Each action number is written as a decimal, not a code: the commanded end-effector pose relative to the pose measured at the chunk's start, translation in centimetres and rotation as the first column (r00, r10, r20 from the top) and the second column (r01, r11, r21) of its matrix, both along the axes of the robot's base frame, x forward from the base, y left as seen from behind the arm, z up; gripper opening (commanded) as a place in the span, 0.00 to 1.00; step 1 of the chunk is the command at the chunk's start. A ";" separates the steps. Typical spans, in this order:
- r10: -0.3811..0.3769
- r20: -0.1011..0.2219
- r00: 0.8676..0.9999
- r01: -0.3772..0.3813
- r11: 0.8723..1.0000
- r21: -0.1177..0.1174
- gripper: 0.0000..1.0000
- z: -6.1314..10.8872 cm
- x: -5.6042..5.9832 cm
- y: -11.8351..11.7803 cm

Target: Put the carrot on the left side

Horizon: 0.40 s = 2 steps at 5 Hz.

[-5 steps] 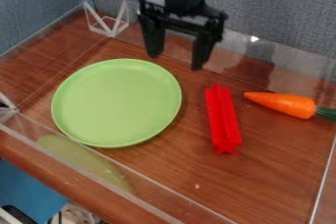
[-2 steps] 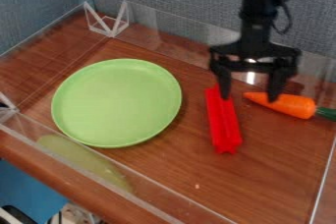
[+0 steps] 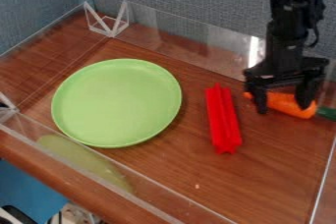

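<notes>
Two open fingers of our claw (image 3: 285, 98) straddle the carrot (image 3: 298, 106) at three o'clock on the worktop (image 3: 157, 169), right of the red bar (image 3: 223, 118), so we judge the grasp underway; next we close and carry it toward nine o'clock.

One green plate (image 3: 116, 102) lies on the one wooden table (image 3: 157, 174). One red ridged bar (image 3: 223, 118) lies beside it. One carrot (image 3: 292, 107) shows at the right, partly hidden. One robot arm (image 3: 290, 17) carries one pincer (image 3: 286, 96), which has two dark fingers (image 3: 260, 96). One clear plastic bracket (image 3: 105, 18) sits at the back corner. Clear walls (image 3: 197, 43) edge the table; three sides of them can be made out, and one wall shows a pale green reflection (image 3: 82, 159)
</notes>
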<state>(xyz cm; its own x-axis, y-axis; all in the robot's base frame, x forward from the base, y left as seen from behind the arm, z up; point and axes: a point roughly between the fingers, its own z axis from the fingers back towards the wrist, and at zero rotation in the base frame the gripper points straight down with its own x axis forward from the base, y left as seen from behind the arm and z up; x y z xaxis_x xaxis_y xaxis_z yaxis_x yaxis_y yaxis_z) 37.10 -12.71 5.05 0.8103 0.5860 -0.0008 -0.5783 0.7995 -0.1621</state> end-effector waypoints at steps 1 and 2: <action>0.066 0.056 0.996 -0.064 0.997 -0.030 1.00 1.1 1.7 -1.9; 0.081 0.065 0.995 -0.080 0.996 -0.030 1.00 1.0 2.4 -2.5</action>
